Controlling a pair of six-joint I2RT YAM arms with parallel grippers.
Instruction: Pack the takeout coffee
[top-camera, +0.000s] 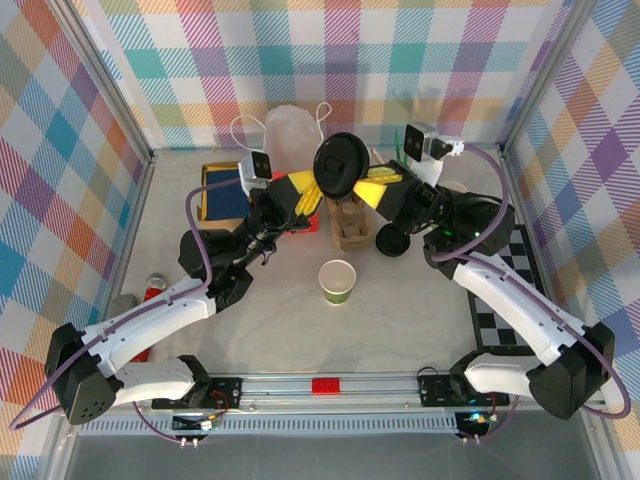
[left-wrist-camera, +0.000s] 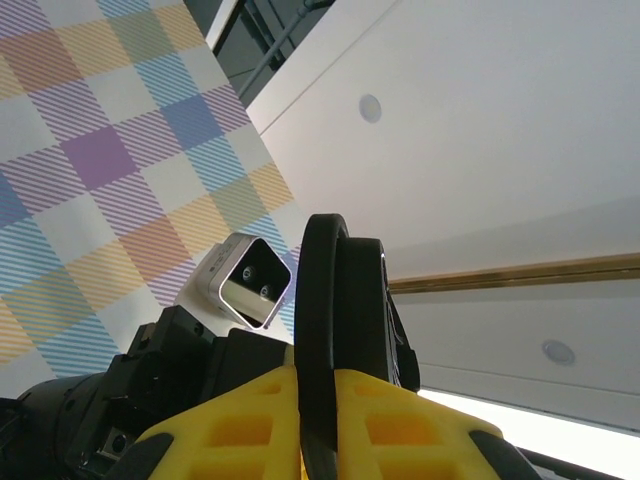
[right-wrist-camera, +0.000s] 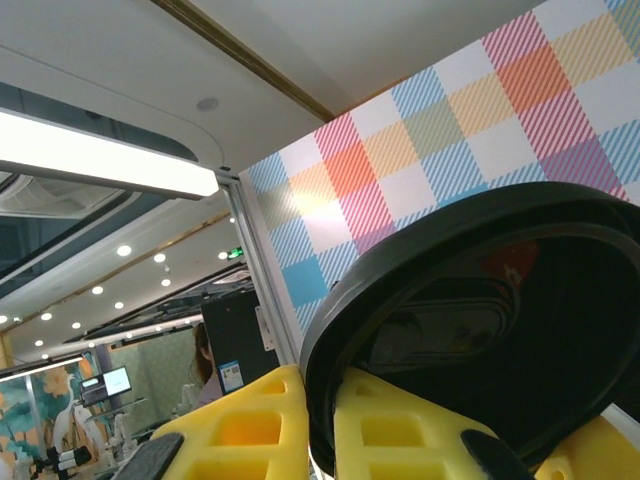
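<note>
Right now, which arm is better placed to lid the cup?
Probably left: left gripper and right gripper both pinch the lid, but the carrier and loose lid crowd the right's way to the cup.

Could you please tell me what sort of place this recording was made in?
Probably a robot lab's test booth: plaid walls on a metal frame enclose the table, with a checkerboard sheet at its right.

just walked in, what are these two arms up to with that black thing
Both arms are raised over the table. The left end effector and the right end effector each pinch the rim of one black lid, held up on edge between them. Below, a green paper cup stands open on the table, not yet capped. A second black lid lies loose behind it.
</note>
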